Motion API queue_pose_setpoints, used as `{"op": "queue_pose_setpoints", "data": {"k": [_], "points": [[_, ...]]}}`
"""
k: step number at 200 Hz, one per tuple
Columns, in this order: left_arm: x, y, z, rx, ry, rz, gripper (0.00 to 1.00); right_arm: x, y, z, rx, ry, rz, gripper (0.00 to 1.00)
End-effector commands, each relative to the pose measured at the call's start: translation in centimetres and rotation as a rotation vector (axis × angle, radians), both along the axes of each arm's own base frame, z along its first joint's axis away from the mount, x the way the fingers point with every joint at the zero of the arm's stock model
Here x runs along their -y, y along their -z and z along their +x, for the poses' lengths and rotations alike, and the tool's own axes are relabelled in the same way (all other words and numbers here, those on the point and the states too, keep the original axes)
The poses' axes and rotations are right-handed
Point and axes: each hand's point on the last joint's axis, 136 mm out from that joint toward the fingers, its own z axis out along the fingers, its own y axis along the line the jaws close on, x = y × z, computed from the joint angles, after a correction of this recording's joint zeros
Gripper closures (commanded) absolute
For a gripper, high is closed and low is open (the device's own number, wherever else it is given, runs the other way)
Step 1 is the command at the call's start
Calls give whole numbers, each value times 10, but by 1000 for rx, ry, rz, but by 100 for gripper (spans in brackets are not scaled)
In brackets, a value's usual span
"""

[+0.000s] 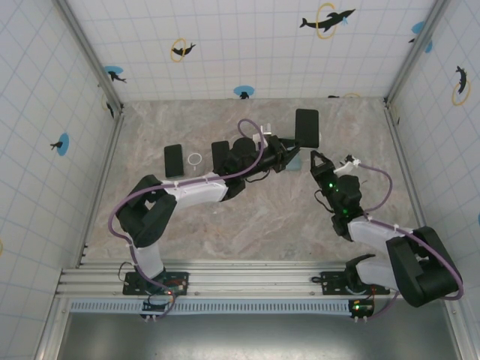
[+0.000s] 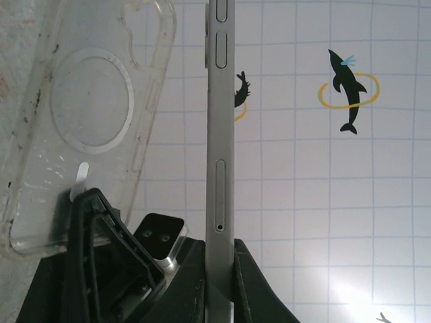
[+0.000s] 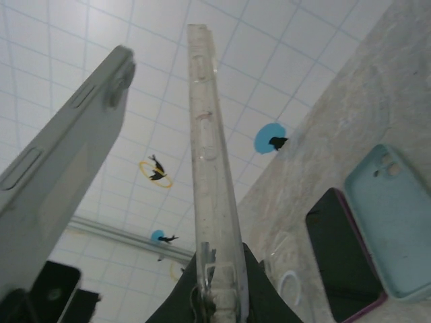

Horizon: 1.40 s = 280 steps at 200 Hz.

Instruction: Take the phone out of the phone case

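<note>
Your left gripper (image 2: 219, 266) was clenched on the phone (image 2: 219, 121), upright and free beside the clear case (image 3: 205, 134), which your right gripper (image 3: 219, 269) pinched edge-on. The phone looked stiff, smooth and probably slippery, so its flat faces seemed the safest place to hold

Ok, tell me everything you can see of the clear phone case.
The clear case is transparent plastic, scuffed and dusty, with a round ring on its back, a camera cutout at the far corner and moulded side buttons. It is empty, clamped at its lower end by the right fingers. The phone stands beside it, apart, not touching.
</note>
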Motion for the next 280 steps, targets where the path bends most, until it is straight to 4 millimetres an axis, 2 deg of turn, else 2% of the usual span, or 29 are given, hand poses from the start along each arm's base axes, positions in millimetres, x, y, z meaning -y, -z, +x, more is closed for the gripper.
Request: {"op": "queue_pose_setpoints", "data": {"k": [1,36,45,59,95,113,140,187,192,194,198,253,280], "points": [[-8,-50,-5,89,-7,-102,93,17,12,3,-19,54,-53,98],[0,-17,2,66,-4,-44,93,41,12,10,-38,95,-159,98],[5,-5,6,55,-4,-30,93,49,11,10,-44,108,-197,98],[14,3,12,60,1,-34,93,62,12,12,-69,124,-247,98],[31,39,32,43,-26,30,93,100,12,13,-145,205,-379,98],[38,59,40,25,-44,52,93,111,9,13,-153,233,-425,98],[47,89,54,-4,-81,93,93,120,13,12,-172,253,-426,97],[78,119,76,-37,-80,132,94,127,33,9,-232,264,-435,97],[80,116,77,-37,-77,130,93,128,35,8,-239,264,-434,97],[82,133,78,-54,-77,151,93,127,35,8,-239,262,-434,97],[84,142,79,-66,-77,160,93,127,36,8,-241,258,-434,97],[98,181,92,-107,-93,243,93,129,45,7,-263,255,-425,97],[107,189,97,-96,-92,287,93,130,50,5,-274,257,-419,97]]}}
